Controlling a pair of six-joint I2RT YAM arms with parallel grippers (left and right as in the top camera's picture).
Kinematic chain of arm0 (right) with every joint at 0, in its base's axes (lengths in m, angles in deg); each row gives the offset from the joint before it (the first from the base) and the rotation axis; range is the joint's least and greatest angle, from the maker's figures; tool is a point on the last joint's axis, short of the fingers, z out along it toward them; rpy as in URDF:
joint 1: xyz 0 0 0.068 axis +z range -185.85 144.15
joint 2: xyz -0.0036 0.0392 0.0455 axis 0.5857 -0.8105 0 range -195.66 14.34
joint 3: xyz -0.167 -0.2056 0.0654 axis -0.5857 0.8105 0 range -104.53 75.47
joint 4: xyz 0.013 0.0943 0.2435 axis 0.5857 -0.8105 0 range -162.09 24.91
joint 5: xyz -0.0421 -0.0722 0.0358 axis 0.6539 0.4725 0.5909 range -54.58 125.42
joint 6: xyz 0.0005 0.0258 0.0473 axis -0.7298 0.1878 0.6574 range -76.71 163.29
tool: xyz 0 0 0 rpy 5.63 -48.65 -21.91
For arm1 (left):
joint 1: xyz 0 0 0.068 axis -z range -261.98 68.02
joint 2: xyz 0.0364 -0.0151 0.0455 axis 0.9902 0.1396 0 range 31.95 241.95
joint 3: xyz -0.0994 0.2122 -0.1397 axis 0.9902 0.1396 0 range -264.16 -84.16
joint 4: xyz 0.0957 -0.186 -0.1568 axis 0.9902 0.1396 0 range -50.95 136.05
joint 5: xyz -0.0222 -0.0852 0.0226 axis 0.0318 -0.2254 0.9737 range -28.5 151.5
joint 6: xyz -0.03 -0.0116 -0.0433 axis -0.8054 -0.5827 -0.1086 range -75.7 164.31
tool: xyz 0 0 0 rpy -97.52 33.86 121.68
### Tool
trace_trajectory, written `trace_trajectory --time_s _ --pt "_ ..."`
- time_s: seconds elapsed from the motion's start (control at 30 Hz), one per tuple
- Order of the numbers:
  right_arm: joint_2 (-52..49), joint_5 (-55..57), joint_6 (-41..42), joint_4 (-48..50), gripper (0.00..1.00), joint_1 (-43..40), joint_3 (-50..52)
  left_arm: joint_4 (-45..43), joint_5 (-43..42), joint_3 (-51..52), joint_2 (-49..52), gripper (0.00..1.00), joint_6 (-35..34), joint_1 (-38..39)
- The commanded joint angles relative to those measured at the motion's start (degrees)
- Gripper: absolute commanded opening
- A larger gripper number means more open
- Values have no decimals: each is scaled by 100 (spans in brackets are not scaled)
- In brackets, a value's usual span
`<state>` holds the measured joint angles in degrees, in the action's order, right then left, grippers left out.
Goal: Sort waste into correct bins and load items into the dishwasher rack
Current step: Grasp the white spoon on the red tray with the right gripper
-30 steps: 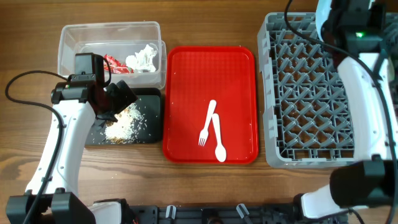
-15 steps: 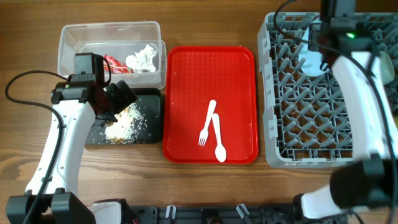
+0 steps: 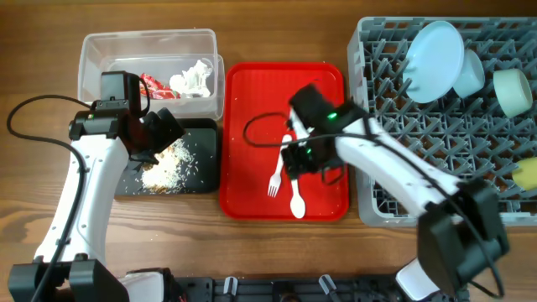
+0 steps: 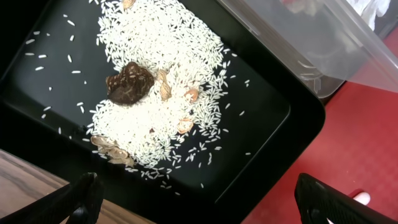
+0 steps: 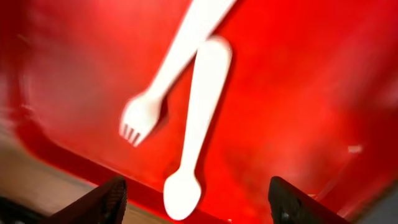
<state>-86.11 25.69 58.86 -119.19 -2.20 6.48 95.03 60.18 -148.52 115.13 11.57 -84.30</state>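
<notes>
The white fork [image 3: 275,180] and spoon [image 3: 295,197] lie side by side in a V on the flat red serving tray [image 3: 252,109]. My right gripper [image 3: 299,161] hovers just over them, open and empty. In the right wrist view the spoon [image 5: 199,118] runs down between the fingers and the fork [image 5: 152,106] lies to its left. My left gripper [image 3: 159,134] hangs open over the black tray [image 3: 205,168], above the rice scraps [image 4: 155,81] and a brown bit [image 4: 129,82]. The clear tub [image 3: 92,59] holds the red wrapper [image 3: 153,84] and the tissue [image 3: 193,78].
The grey dishwasher rack [image 3: 377,168] fills the right side. At its back stand the pale blue plate [image 3: 435,50], the pale blue bowl [image 3: 470,74] and the mint green bowl [image 3: 512,91]. The yellow cup [image 3: 527,174] sits at its right edge.
My right gripper has opened, left the plate at the rack's back and swung left and down over the fork and spoon. The left arm has not moved.
</notes>
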Motion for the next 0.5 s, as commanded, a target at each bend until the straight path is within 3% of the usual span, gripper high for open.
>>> trace_trajectory --time_s 0.0,0.2,0.3,0.37,0.47 --pt "-553 415 490 125 72 219 131 4 76 -15 -87 100 -74 -31" --pt "-1084 483 984 133 39 284 197 4 76 -15 -87 100 -74 -31" --pt "-1086 483 1051 72 36 284 199 4 76 -15 -87 100 -74 -31" --pt "-1086 481 1058 55 24 282 199 7 76 -15 -87 100 -74 -31" --pt "-1084 479 1056 22 18 282 199 22 76 -15 -87 100 -74 -31"
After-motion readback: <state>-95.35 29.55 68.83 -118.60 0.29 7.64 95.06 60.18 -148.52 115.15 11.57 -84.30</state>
